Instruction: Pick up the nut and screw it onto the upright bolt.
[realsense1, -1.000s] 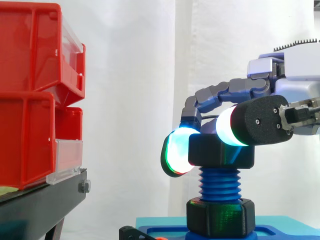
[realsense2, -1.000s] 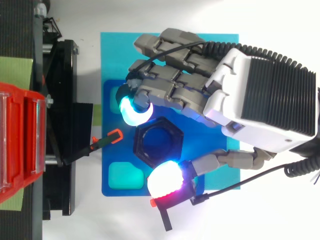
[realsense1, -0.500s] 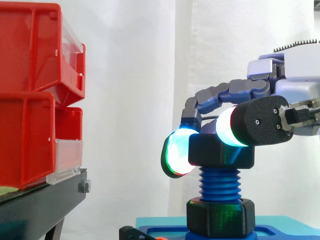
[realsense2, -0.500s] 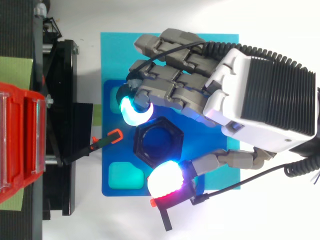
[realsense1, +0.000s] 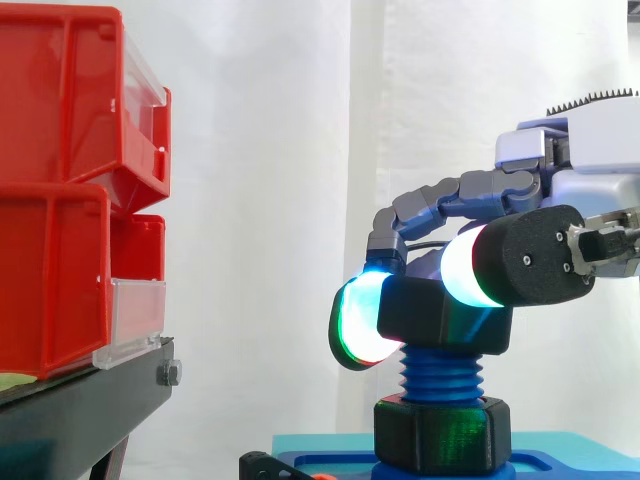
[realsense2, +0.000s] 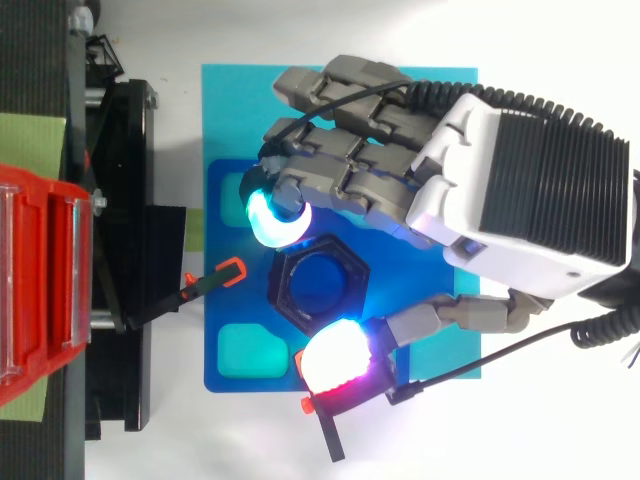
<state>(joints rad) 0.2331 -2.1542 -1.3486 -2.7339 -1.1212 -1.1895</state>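
**Nut on the bolt top, hand pinching it**

From my station I see the black hexagonal plastic nut (realsense1: 443, 315) sitting on the top end of the upright blue threaded bolt (realsense1: 440, 372), with several bare threads below it. In the side view it looks slightly tilted, its right side lower.

The robot hand (realsense2: 530, 190) reaches in from the right and is closed on the nut. One curled finger's cyan-green glowing pad (realsense1: 358, 320) presses one side, and the thumb's white-red pad (realsense2: 335, 362) presses the opposite side.

Lower down, a second black hexagonal collar (realsense1: 442, 432) rings the bolt's foot, which stands on a dark blue moulded base plate (realsense2: 225, 300).

To the left, well apart from the bolt, stacked red plastic bins (realsense1: 60, 200) rest on a black stand (realsense1: 80, 410).
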